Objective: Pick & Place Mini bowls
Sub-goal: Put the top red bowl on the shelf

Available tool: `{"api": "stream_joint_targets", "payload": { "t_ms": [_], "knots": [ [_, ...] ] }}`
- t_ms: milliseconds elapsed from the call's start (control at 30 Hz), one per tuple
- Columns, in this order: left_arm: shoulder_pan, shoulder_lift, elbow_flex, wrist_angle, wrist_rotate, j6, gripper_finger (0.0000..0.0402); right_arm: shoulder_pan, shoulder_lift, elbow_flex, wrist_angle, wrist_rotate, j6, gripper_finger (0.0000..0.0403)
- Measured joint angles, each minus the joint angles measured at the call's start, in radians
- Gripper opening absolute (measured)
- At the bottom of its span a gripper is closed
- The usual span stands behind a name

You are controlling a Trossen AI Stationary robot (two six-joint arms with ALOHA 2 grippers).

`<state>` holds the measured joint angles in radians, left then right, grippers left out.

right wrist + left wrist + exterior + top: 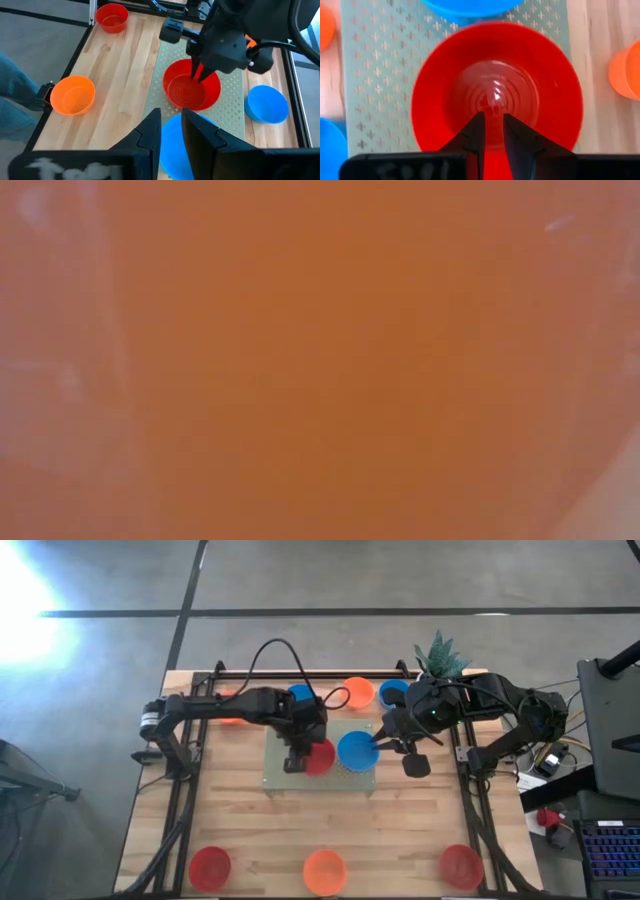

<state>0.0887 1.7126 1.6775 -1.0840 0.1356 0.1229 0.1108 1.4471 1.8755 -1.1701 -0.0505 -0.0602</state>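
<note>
A red mini bowl point(545, 90) lies on the pale green mat point(380, 75) at the table's middle, hollow up. My left gripper point(492, 117) points steeply down over this red bowl point(192, 97), its fingers a narrow gap apart above the bowl's middle. A blue mini bowl point(355, 752) sits beside it on the mat point(280, 772). My right gripper point(171, 112) hangs above the blue bowl's point(175, 150) right side, slanting down, fingers slightly apart and holding nothing. My left gripper's fingertips point(198, 76) point down toward the red bowl's hollow point(492, 97). Whether they touch its floor I cannot tell. The bowl stays on the mat.
Red point(210, 866), orange point(325, 871) and red point(460, 866) bowls line the near edge. Blue point(300, 693), orange point(358, 692) and blue point(393, 692) bowls stand at the far edge beside a potted plant point(440, 655). An orange blur point(320, 360) fills the low view.
</note>
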Motion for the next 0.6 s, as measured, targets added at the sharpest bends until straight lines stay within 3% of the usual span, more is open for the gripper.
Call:
{"api": "stream_joint_targets", "payload": {
  "t_ms": [600],
  "knots": [
    [0.001, 0.000, -0.050, 0.152, -0.127, 0.014, 0.0060, 0.000, 0.000, 0.000, 0.000, 0.000, 0.000, 0.0074]
  ]
}}
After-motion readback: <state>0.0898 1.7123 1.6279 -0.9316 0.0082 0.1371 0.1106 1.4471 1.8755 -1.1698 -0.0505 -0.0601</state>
